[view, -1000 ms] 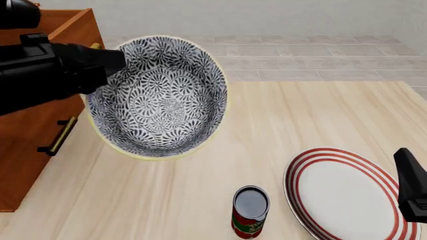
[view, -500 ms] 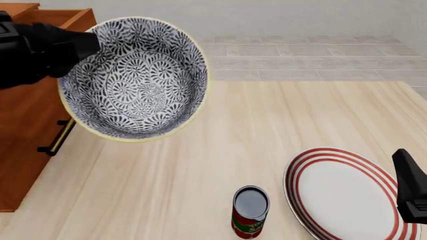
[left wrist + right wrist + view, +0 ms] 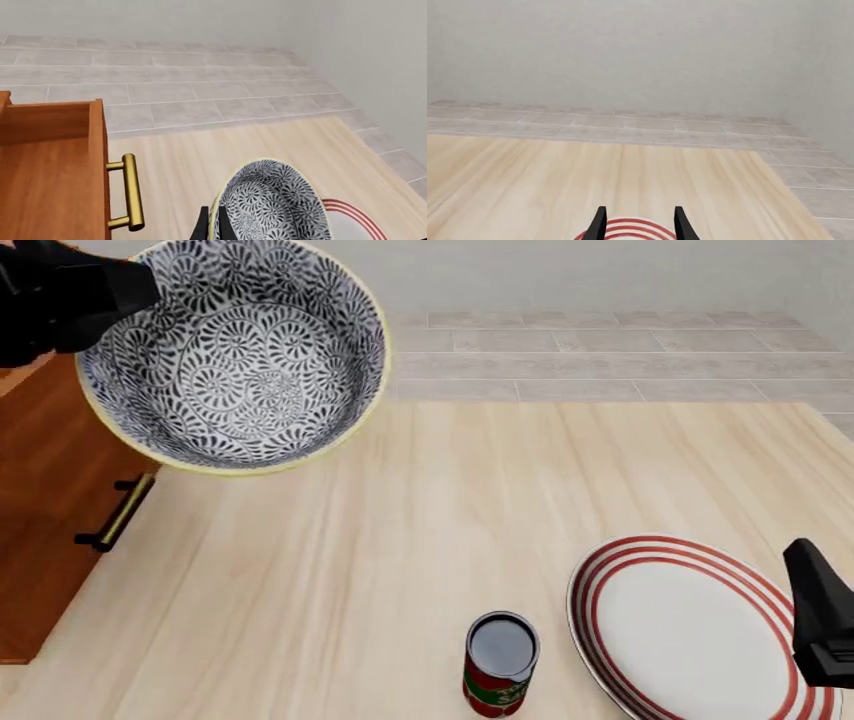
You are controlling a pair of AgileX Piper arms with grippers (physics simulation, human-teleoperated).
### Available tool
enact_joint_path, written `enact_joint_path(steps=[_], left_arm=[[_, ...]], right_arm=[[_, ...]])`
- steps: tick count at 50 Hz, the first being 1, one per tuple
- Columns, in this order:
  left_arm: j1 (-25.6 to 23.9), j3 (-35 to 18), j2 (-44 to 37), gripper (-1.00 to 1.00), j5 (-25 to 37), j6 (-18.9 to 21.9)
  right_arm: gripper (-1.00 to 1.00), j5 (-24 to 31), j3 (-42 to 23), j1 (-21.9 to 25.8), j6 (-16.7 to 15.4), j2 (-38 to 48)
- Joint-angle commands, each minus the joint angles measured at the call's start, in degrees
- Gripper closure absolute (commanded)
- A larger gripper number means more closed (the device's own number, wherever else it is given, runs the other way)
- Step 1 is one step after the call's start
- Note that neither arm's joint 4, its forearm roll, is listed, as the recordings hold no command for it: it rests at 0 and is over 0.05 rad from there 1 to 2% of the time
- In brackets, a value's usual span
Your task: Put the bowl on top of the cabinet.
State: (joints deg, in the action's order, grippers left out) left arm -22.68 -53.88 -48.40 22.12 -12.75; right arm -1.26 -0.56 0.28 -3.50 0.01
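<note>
The bowl [image 3: 234, 355] is airborne at about 10 o'clock in the front view, carried by your left gripper [image 3: 212, 227], tilted so its patterned inside faces the camera. It hangs over the table edge next to the cabinet [image 3: 54, 500], not yet above its top.

It looks like glazed ceramic: stiff, probably slick, moderately heavy for its size, breakable if dropped. In the left wrist view the dark fingers [image 3: 200, 229] pinch the pale rim, one inside the wall and one outside, closed down to wall thickness. A rim pinch on one side is likely to let it swing or slip, so move gently and level it before release.

The cabinet's brass handle [image 3: 130, 192] sticks out toward the bowl's side, so I'd keep the bowl high enough to clear it and the top edge.

On the table [image 3: 441, 540], well apart from the bowl: a red can [image 3: 501, 663] at 6 o'clock and a red-ringed plate [image 3: 701, 630] at 4 to 5 o'clock.

Your right gripper [image 3: 639, 224] hovers above the plate, fingers spread with nothing between them.
</note>
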Motion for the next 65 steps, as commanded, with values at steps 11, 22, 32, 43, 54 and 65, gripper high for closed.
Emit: enact_joint_path(steps=[11,22,32,43,54,65], left_arm=[[4.5,-4.4,-1.7,1.0,0.6,-1.7],[7.6,-5.6,-3.0,1.0,-0.1,-2.3],[11.1,-7.5,-4.4,1.0,-0.6,-2.8],[14.3,-9.9,-5.4,1.0,-0.2,-3.2],[16.3,-11.5,-5.8,1.0,0.4,-3.7],[18.3,-13.3,-6.4,1.0,1.0,-4.3]], right_arm=[[-1.0,0.0,0.1,0.0,-0.1,0.0],[-1.0,0.1,0.1,0.0,-0.2,0.0],[-1.0,0.1,0.1,0.0,-0.2,0.0],[-1.0,0.2,0.1,0.1,-0.4,0.0],[-1.0,0.2,0.0,0.2,-0.4,0.0],[-1.0,0.2,0.1,0.2,-0.4,0.0]])
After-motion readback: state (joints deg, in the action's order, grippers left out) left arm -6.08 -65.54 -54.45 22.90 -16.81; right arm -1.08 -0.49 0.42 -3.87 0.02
